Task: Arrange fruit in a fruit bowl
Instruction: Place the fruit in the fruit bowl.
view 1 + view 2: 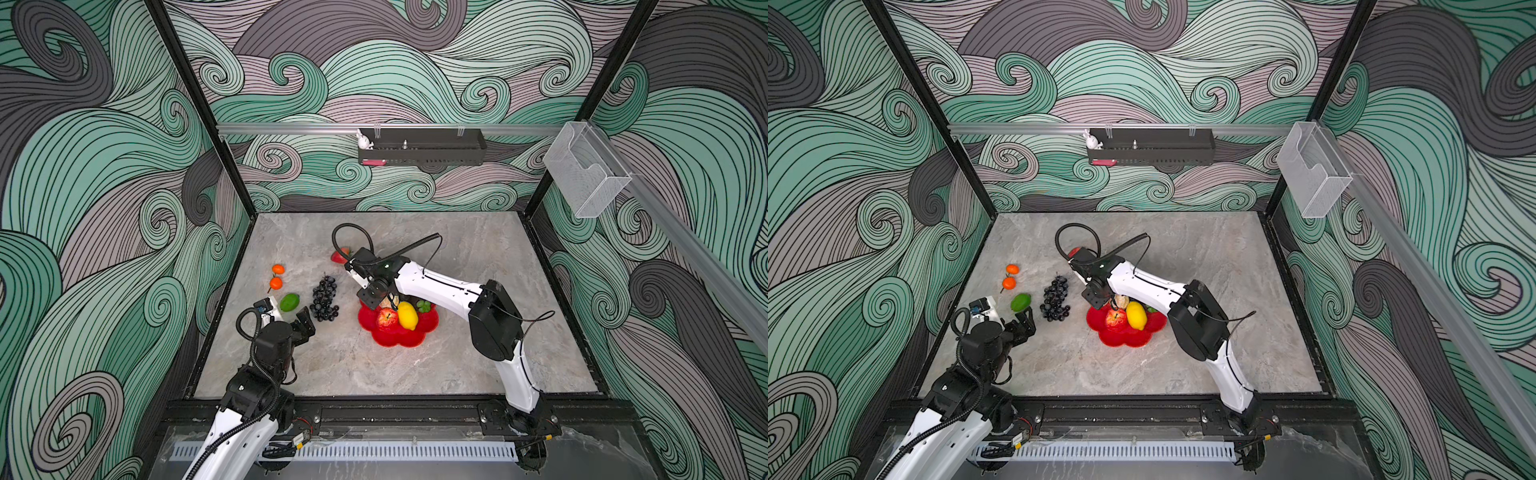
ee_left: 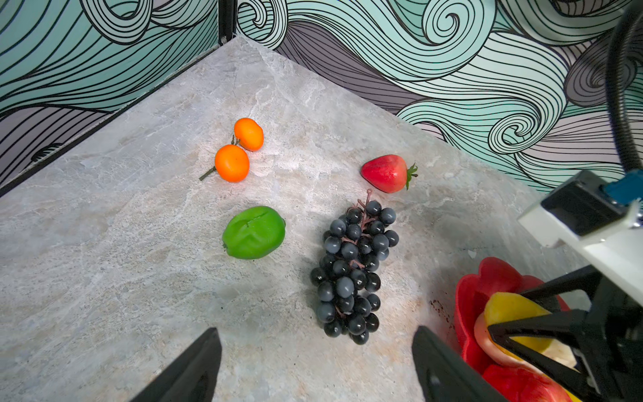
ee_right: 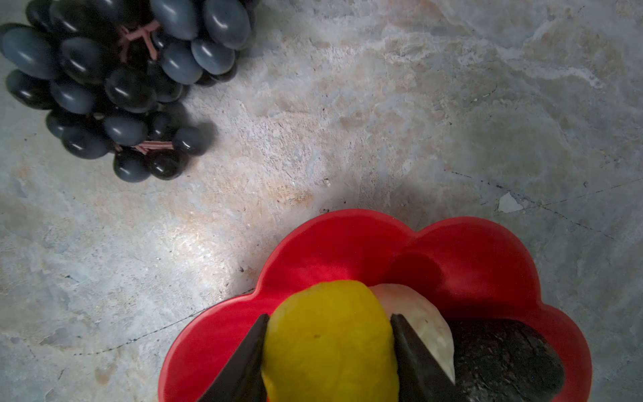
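The red scalloped fruit bowl [image 1: 399, 338] holds a red apple [image 1: 386, 318], a yellow lemon [image 1: 408, 316], a beige piece [image 3: 417, 309] and a dark avocado piece [image 3: 504, 358]. My right gripper [image 3: 328, 316] is shut on a second lemon [image 3: 330, 341] low over the bowl's far-left lobe [image 3: 348, 250]. In both top views that lemon is hidden under the gripper [image 1: 371, 297]. On the table to the left lie a grape bunch [image 2: 353, 271], a lime [image 2: 254, 232], two oranges [image 2: 240, 149] and a strawberry [image 2: 386, 173]. My left gripper [image 2: 316, 330] is open and empty, just in front of the grapes.
The right forearm [image 1: 440, 284] crosses above the back of the bowl. A black tray [image 1: 422, 147] with a white rabbit figure [image 1: 364, 140] hangs on the back wall. A clear bin [image 1: 586, 170] hangs on the right wall. Patterned walls close in three sides.
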